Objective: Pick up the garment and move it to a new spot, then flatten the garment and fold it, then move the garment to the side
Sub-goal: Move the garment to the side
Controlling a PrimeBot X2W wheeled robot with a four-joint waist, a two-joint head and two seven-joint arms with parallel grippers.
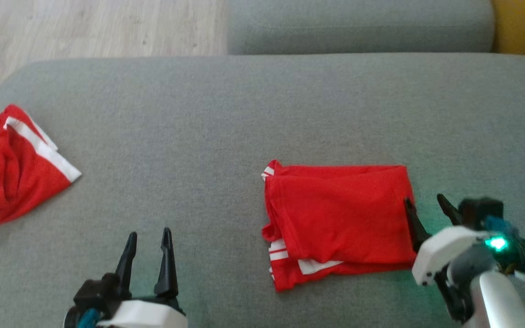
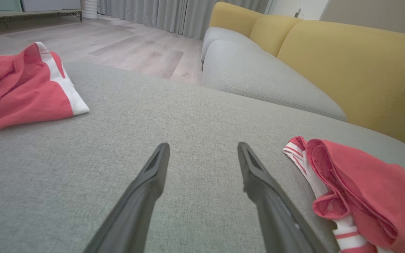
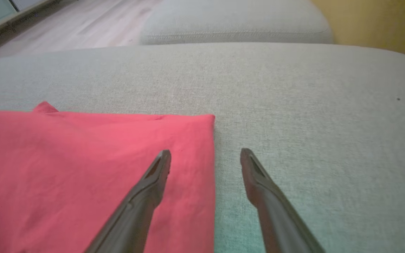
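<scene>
Head view: the folded red garment [image 1: 340, 218] lies right of centre on the grey sofa seat [image 1: 198, 114], the folding seemingly done. Left wrist view: the left hand [image 2: 203, 145] hangs released over bare seat, idle and apart. Right wrist view: the right hand [image 3: 206, 151], fingers spread and empty, straddles the garment's edge, probably readying to shift it aside.

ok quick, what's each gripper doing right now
Left gripper: open, empty.
Right gripper: open, empty, at the right edge of the folded garment.
</scene>
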